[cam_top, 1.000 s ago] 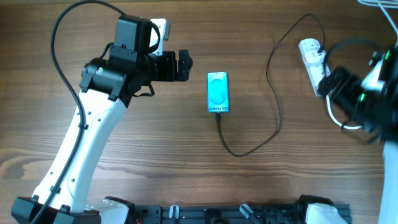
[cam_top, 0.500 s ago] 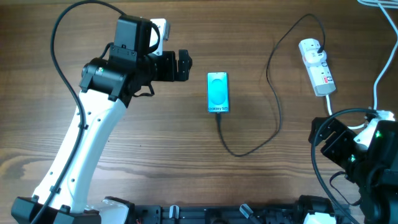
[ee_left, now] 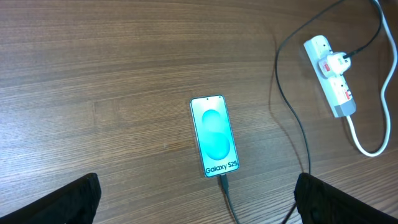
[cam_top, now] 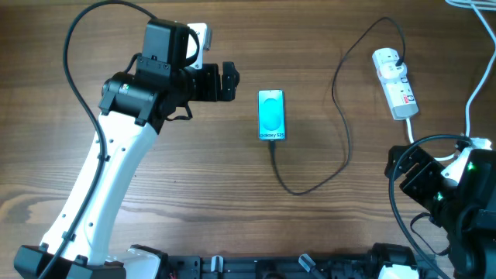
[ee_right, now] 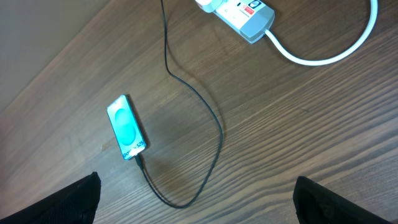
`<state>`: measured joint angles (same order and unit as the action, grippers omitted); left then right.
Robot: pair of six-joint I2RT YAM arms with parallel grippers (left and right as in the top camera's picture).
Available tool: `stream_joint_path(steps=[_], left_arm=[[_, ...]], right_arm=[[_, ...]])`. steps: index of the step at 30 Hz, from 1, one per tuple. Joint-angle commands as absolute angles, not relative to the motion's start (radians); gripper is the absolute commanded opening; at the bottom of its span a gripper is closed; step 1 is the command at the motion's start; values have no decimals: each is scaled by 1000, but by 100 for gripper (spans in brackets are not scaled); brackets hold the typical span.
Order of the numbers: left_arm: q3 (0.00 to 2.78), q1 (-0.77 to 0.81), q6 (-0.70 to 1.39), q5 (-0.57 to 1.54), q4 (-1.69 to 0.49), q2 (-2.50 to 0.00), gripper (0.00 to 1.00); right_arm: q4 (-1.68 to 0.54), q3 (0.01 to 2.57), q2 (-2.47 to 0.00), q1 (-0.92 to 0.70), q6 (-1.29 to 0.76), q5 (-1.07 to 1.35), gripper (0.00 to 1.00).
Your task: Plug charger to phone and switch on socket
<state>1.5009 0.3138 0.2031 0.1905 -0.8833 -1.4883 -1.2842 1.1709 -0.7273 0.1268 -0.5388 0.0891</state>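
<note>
Hovering clear, left claw and right claw both released. Plug step looks done: thin black cable seated in teal-screened rectangular phone. Next: confirm white power strip switched on.

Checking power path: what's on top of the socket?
A white plug sits in the socket, the black charger leading off it. Its red switch marks show nearby; the plug's pins are hidden inside.
</note>
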Motion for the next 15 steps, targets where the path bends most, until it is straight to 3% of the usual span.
stream_joint_path(steps=[1,15], left_arm=[[1501,308,190,184,-881,-1488,100],[1501,308,190,184,-881,-1488,100]], right_arm=[[-1279,1163,-726,121,-554,83,100],[-1283,1163,-725,121,-548,-17,100]])
